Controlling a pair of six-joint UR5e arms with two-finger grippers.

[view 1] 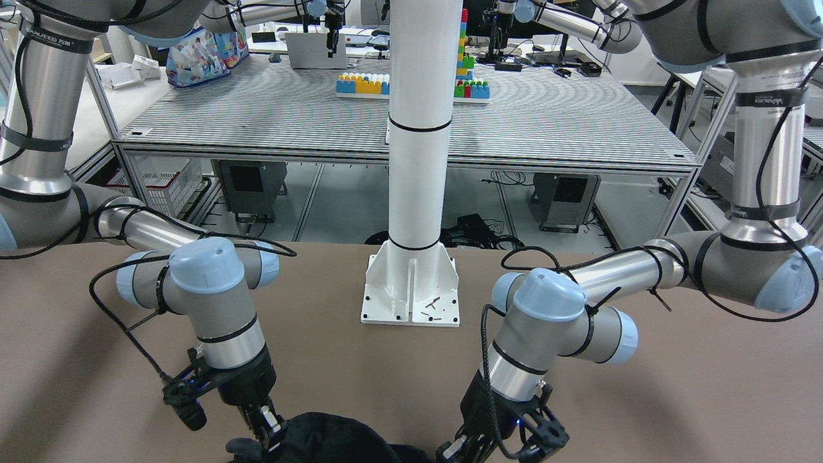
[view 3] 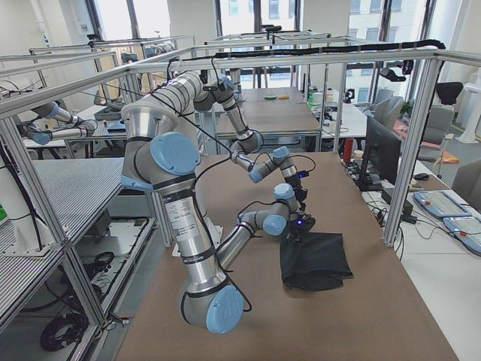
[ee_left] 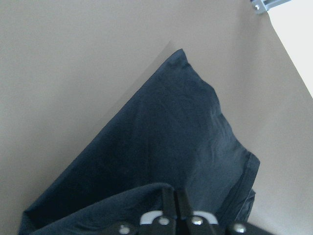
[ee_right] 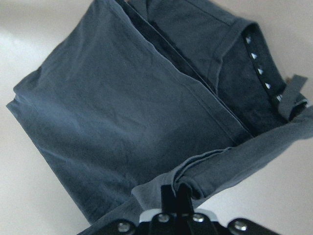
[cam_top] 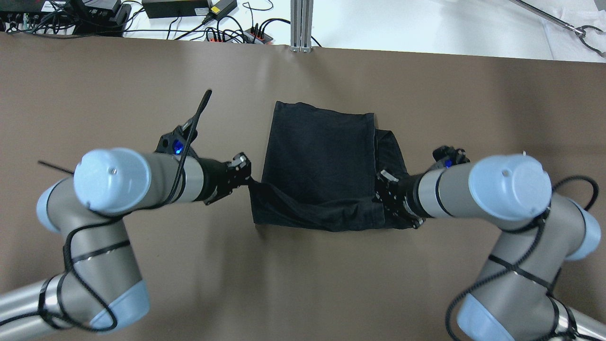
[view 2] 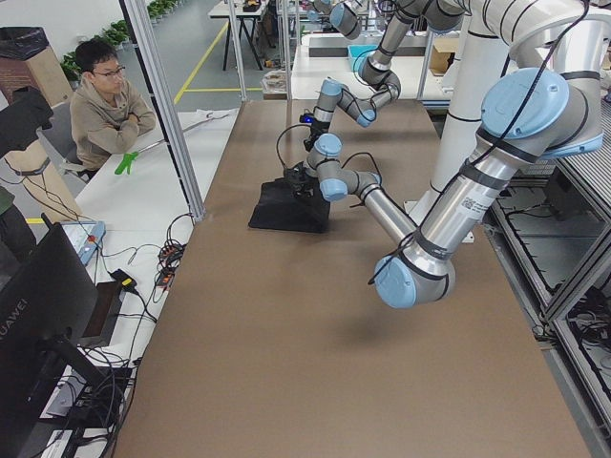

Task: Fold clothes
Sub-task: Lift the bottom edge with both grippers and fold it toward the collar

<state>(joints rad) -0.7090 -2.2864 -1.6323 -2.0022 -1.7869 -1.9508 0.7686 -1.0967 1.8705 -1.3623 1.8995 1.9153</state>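
Clothes [cam_top: 322, 166] clamped between left gripper [cam_top: 249, 180], right gripper [cam_top: 379, 187]

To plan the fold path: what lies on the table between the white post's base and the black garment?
Nothing. In the front-facing view only bare brown table separates the white post's base from the black garment.

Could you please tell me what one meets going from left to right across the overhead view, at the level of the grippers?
In order: left arm → left gripper, jaws shut on the fabric's edge → black garment → right gripper, likewise shut on it → right arm.
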